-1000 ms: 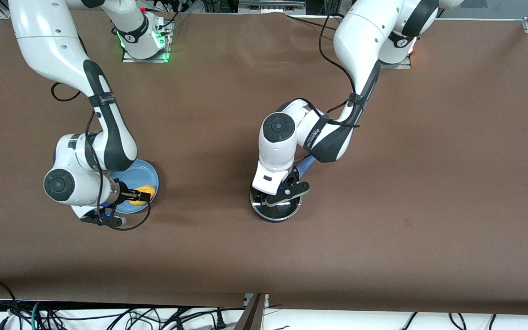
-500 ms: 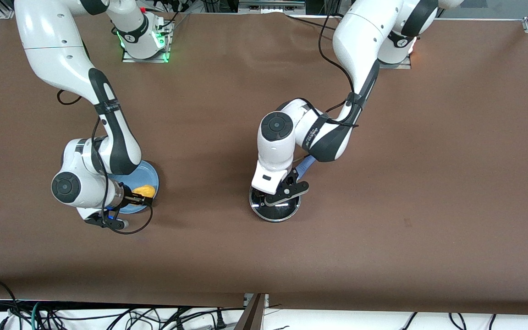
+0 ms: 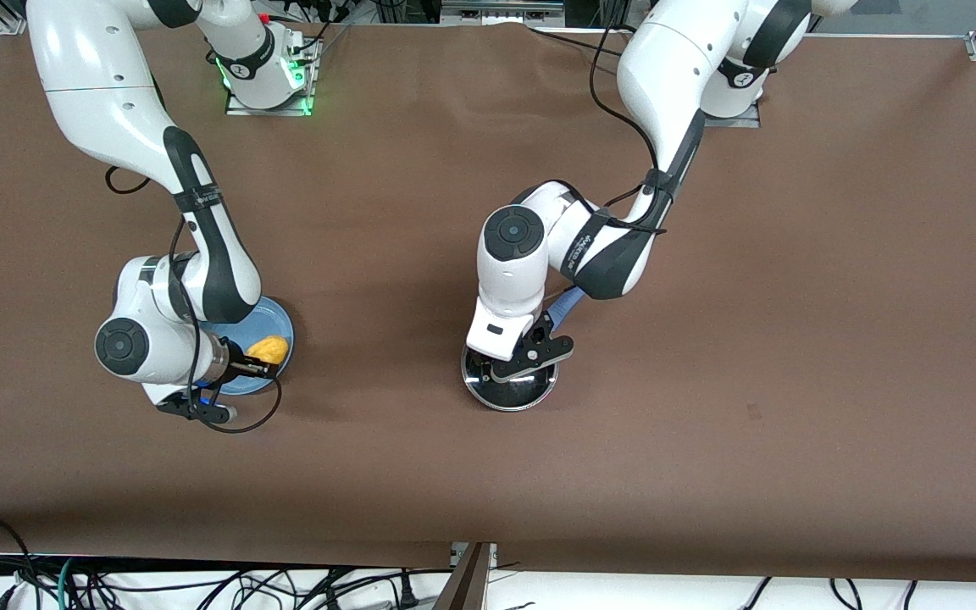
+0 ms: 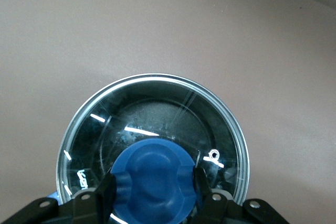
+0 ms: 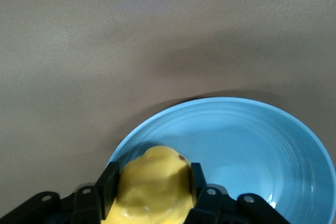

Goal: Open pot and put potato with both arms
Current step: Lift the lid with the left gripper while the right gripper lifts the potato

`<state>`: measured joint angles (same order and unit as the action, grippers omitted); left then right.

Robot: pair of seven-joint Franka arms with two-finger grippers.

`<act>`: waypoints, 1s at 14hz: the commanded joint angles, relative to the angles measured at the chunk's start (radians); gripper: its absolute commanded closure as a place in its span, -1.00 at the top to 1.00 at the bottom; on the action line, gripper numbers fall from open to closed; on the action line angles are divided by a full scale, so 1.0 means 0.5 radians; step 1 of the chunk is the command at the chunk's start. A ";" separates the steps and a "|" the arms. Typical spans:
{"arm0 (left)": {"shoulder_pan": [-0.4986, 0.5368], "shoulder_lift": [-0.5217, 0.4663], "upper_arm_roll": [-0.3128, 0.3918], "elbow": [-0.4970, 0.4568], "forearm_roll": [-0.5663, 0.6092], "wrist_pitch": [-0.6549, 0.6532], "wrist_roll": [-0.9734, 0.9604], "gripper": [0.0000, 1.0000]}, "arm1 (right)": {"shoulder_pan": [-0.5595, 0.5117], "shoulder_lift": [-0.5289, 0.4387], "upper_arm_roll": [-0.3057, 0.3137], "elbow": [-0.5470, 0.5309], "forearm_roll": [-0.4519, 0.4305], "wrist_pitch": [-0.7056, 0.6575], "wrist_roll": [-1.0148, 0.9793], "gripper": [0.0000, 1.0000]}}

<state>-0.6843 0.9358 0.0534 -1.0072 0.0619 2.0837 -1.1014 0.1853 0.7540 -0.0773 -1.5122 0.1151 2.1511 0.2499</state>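
Observation:
The black pot [image 3: 512, 393] stands mid-table with its glass lid [image 4: 168, 109] on it; its blue handle [image 3: 568, 303] points toward the left arm's base. My left gripper [image 3: 512, 366] is over the pot, shut on the lid's blue knob [image 4: 154, 171], with a finger pressed on each side. My right gripper [image 3: 257, 364] is shut on the yellow-orange potato [image 3: 271, 348], also seen in the right wrist view [image 5: 155, 182]. It holds the potato on the light-blue plate [image 3: 274, 318], toward the side nearer the pot.
The light-blue plate [image 5: 252, 140] lies toward the right arm's end of the table. Brown table cloth [image 3: 751, 339] spreads around both. Cables hang along the table's front edge.
My right arm has come down a little, to the potato on the plate. My left gripper stays at the lid knob, almost unmoved.

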 commanded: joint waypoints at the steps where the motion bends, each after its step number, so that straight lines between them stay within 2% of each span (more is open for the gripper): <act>1: 0.055 -0.113 -0.015 0.036 -0.013 -0.172 0.131 0.17 | 0.001 -0.026 0.004 -0.001 0.028 -0.068 0.000 -0.16; 4: 0.218 -0.264 -0.009 -0.004 -0.172 -0.216 0.590 0.17 | 0.007 -0.078 0.004 0.042 0.180 -0.179 0.000 -0.16; 6: 0.331 -0.429 -0.009 -0.218 -0.216 -0.219 0.937 0.18 | 0.043 -0.130 0.010 0.045 0.297 -0.267 0.073 -0.16; 8: 0.451 -0.579 -0.009 -0.421 -0.222 -0.222 1.314 0.17 | 0.150 -0.158 0.032 0.085 0.383 -0.323 0.397 -0.16; 11: 0.635 -0.760 -0.006 -0.672 -0.237 -0.222 1.821 0.19 | 0.328 -0.131 0.157 0.183 0.380 -0.283 1.041 -0.15; 14: 0.865 -0.917 0.007 -0.939 -0.240 -0.207 2.403 0.19 | 0.549 -0.029 0.176 0.327 0.387 -0.106 1.573 -0.15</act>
<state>-0.3186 0.5868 0.0634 -1.3244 -0.0381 1.9629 -0.0828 0.4082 0.6958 0.0124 -1.4112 0.2993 2.0564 0.8971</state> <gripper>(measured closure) 0.388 0.414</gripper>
